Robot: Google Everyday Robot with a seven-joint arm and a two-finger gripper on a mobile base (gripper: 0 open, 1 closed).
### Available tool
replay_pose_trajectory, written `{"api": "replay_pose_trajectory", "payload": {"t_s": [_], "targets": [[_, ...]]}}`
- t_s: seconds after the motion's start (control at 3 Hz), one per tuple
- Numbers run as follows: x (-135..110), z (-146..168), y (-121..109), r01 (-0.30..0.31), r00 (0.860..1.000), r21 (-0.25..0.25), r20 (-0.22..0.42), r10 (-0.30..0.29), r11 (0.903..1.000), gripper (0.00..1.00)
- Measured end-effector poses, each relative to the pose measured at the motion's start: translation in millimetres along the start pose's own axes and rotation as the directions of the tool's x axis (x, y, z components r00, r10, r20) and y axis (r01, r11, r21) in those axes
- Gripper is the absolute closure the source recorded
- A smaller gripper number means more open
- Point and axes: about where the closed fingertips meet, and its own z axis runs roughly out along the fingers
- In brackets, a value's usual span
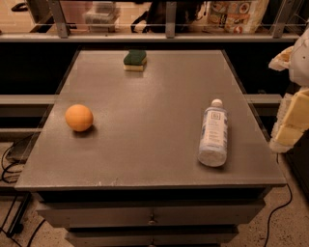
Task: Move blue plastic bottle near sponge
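Observation:
The blue plastic bottle lies on its side on the right part of the grey table, white cap pointing away from me, label with a small dark square facing up. The sponge, dark green on top and yellow below, sits near the table's far edge, left of centre. My gripper, pale and yellowish, hangs at the right edge of the view, beyond the table's right side, apart from the bottle and holding nothing I can see.
An orange ball rests on the left part of the table. A railing and shelf with bags run behind the table. Drawers sit below the front edge. Cables lie on the floor at both sides.

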Motion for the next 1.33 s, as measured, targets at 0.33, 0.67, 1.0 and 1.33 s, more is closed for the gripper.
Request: {"api": "replay_pose_trajectory", "payload": {"t_s": [0.33,0.67,1.0,1.33], "targets": [[0,0,0,0.0,1.0,0.0,0.0,0.0,1.0,0.0],[-5,9,-2,-0.052,0.999,-0.004,-0.016,0.052,0.9986,0.0],[-17,32,1,-0.161,0.987,-0.033,-0.024,0.161,0.9863,0.0],[-21,55,2,-0.326,0.945,-0.058,-0.031,0.324,0.9437,0.0]]}}
